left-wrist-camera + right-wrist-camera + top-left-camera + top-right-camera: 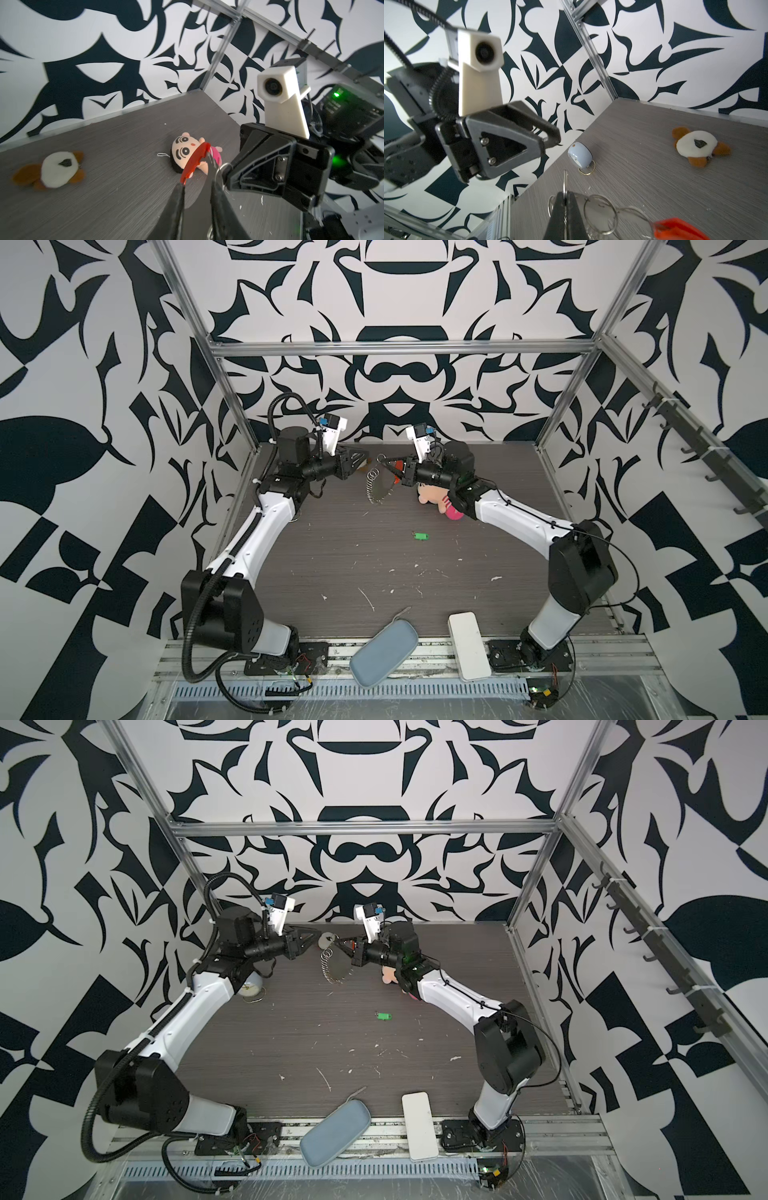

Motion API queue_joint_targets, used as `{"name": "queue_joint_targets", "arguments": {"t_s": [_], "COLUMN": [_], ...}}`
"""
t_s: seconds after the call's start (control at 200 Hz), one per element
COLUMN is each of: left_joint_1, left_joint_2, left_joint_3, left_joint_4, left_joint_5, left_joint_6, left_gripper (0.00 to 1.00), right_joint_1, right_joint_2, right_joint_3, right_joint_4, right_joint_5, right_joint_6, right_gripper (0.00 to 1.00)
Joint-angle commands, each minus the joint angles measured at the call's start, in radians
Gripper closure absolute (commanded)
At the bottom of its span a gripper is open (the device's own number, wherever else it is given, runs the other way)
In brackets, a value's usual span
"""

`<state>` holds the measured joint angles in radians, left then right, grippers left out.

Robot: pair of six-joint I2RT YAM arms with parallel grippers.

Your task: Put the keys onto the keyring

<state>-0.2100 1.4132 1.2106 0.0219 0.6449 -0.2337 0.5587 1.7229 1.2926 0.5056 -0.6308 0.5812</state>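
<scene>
Your right gripper [565, 195] clamped on one silver ring of keyring [375, 489]; loop dangles below its fingers. Your left gripper [197, 187] slightly parted, empty, just beside loop. Keys [420, 535] flat on table [332, 556], well apart from both finger pairs, toward arm bases, long axis crosswise. Free left looks the one to fetch.

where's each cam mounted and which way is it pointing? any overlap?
Top views: high at the front, looking down toward the back wall; both arms whole, keyring held by the right gripper.
Left wrist: on the left arm, looking past its own fingers at the right gripper and a doll.
Right wrist: on the right arm, looking past its shut jaws at the left gripper.
Shared: both wrist views show the brown-and-white plush.
</scene>
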Motion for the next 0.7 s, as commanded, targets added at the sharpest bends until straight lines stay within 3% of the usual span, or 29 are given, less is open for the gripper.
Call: {"name": "queue_joint_targets", "arguments": {"t_s": [0.0, 0.22, 0.4, 0.555, 0.695], "left_joint_1": [0.004, 0.004, 0.004, 0.051, 0.104], "left_joint_2": [-0.033, -0.015, -0.003, -0.016, -0.023], "left_joint_3": [-0.100, -0.166, -0.131, -0.040, -0.039], "left_joint_4": [0.136, 0.309, 0.279, 0.106, 0.190], "left_joint_5": [-0.101, -0.039, -0.030, -0.003, 0.064], "left_joint_6": [-0.101, -0.211, -0.266, -0.204, -0.214], "left_gripper": [0.74, 0.77, 0.83, 0.83, 0.79], "right_joint_1": [0.002, 0.009, 0.032, 0.036, 0.035], "right_joint_2": [-0.013, 0.045, 0.069, 0.082, 0.086], "right_joint_3": [0.042, 0.090, 0.128, 0.151, 0.167], "right_joint_4": [0.230, 0.320, 0.301, 0.297, 0.274], "right_joint_5": [0.016, 0.020, 0.039, 0.037, 0.017], "right_joint_6": [0.094, 0.202, 0.200, 0.202, 0.193], "right_gripper": [1.00, 1.00, 1.00, 1.00, 1.00]}}
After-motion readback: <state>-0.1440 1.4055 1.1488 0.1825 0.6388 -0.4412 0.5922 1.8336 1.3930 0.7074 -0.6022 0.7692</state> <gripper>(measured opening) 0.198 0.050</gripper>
